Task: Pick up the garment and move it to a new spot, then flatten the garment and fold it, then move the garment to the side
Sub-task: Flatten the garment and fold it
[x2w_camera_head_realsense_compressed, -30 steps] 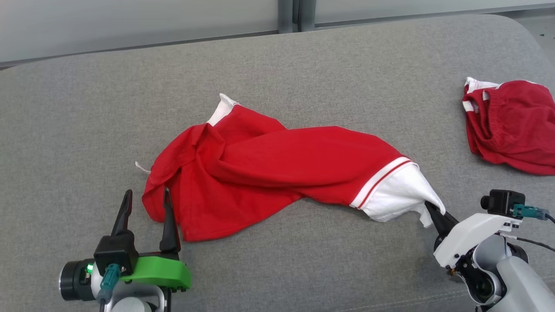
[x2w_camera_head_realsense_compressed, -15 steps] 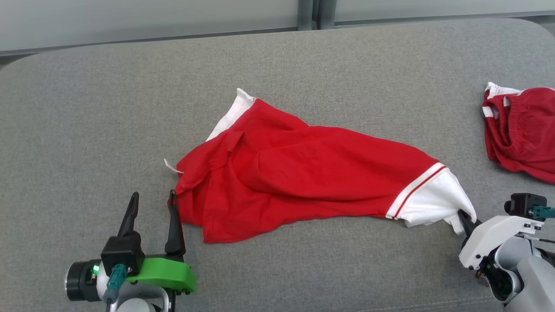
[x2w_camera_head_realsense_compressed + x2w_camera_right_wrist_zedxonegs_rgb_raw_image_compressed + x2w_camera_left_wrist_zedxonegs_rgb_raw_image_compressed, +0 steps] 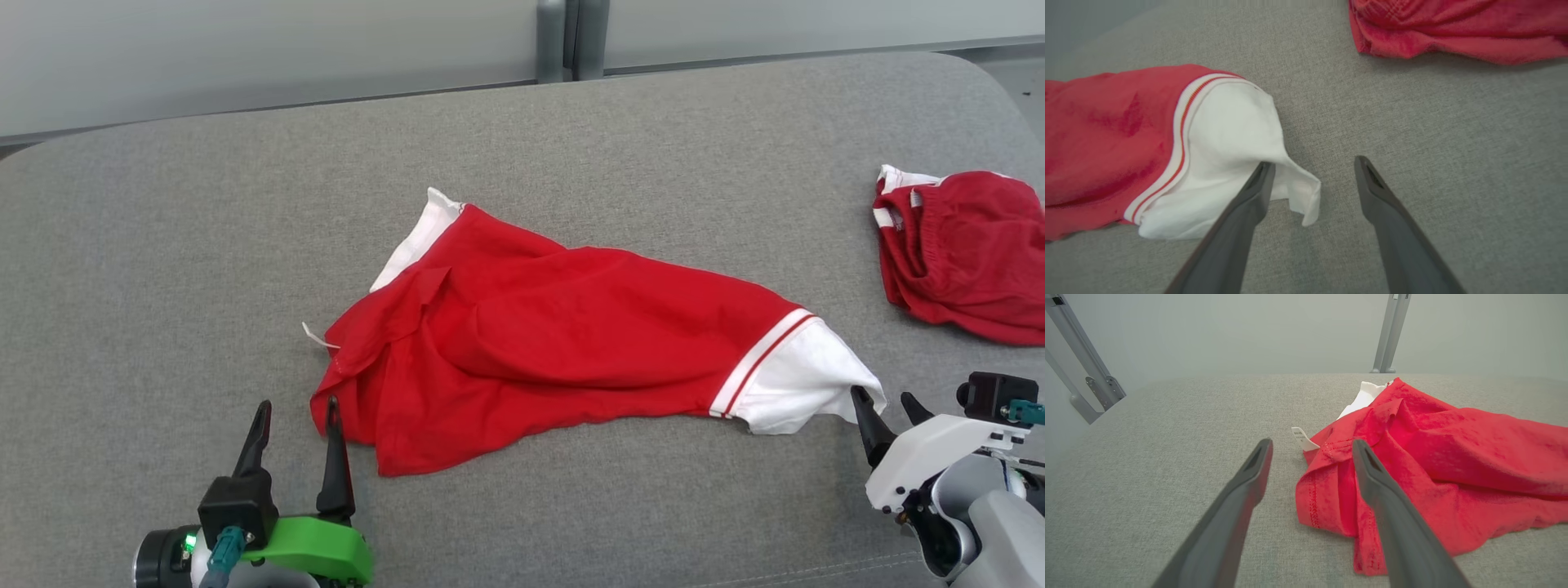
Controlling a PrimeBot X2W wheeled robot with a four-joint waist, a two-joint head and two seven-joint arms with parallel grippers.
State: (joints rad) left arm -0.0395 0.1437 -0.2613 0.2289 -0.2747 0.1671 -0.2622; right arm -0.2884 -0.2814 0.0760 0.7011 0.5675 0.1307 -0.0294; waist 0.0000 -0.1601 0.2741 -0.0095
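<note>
A red garment [image 3: 571, 335] with white trim lies rumpled across the middle of the grey cushion [image 3: 163, 245]. Its white hem end [image 3: 1229, 139] rests by my right gripper [image 3: 882, 396], which stands open; a flap of that white cloth lies just beside the left finger [image 3: 1249, 204] and nothing is clamped. My left gripper [image 3: 295, 404] is open at the garment's near left corner [image 3: 1327, 486]; its right finger [image 3: 1384, 498] hangs over the red fabric's edge. A small white label [image 3: 1303, 437] sticks out from that corner.
A second red garment [image 3: 963, 253] with white trim lies bunched at the cushion's right side, also seen in the right wrist view [image 3: 1453, 28]. Grey posts [image 3: 563, 37] and a pale wall stand behind the cushion's far edge.
My right gripper has let go of the white hem, which now lies on the cushion. The garment was pulled flatter to the right. The head camera shifted; the left gripper stayed open.
</note>
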